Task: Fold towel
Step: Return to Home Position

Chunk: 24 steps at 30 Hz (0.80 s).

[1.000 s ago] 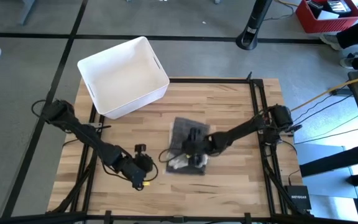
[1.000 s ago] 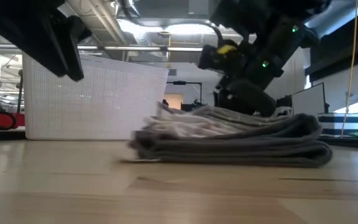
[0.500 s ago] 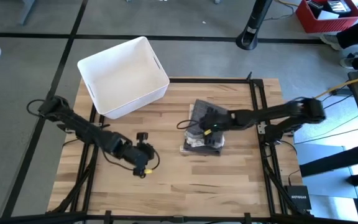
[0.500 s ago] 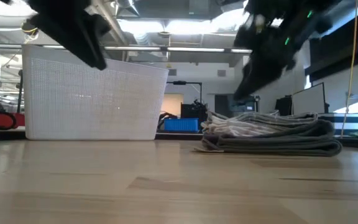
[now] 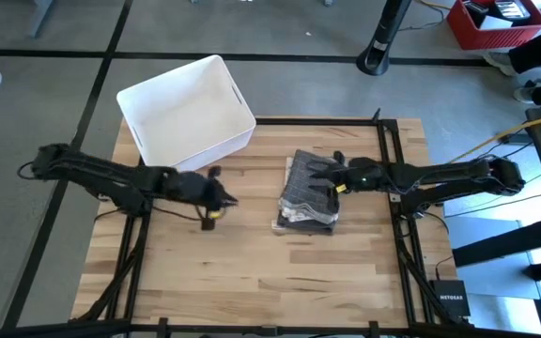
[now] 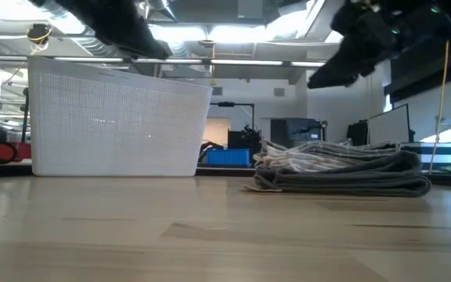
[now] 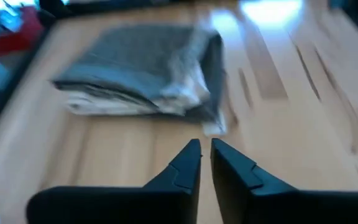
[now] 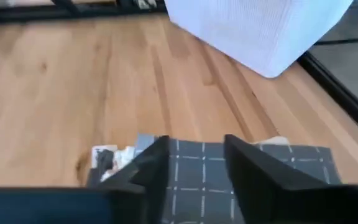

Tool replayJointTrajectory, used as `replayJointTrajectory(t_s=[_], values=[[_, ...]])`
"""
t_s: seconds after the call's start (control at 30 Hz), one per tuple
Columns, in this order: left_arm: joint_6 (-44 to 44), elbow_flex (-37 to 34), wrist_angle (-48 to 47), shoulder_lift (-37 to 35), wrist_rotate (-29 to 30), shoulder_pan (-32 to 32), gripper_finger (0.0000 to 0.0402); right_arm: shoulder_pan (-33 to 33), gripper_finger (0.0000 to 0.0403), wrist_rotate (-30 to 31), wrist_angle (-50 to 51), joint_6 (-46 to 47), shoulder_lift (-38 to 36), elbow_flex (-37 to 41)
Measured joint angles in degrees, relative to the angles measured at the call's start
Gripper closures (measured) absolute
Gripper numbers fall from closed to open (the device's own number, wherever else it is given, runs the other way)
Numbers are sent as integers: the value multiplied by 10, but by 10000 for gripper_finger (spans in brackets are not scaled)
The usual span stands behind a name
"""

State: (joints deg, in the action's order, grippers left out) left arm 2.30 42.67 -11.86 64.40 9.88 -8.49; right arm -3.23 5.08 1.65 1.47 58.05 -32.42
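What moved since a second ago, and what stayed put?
The right gripper slid the towel stack toward the table's far right, then let go and lifted off it, open. The left gripper, shut, rose and moved toward the white basket. The basket stayed put.

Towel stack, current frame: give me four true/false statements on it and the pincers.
1. The towel stack lies on the table, outside the white bin. True.
2. The right pincer is clamped on the towel stack. False: it hangs open above it, holding nothing.
3. The checkered towel is on top of the towel stack. True.
4. The left pincer holds a towel. False: it is shut on nothing, over bare table beside the towel stack.
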Motion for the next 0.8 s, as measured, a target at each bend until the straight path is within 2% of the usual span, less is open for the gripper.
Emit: replayJointTrajectory(t_s=[0.2,0.33,0.8], values=[[-2,-117,133,-153,-2,34,399,2,339,0,-134,15,-88,104],[-24,-160,148,-238,19,33,396,2,391,3,-152,38,-141,138],[-90,-309,182,-451,20,13,400,2,396,-26,-145,60,-288,196]])
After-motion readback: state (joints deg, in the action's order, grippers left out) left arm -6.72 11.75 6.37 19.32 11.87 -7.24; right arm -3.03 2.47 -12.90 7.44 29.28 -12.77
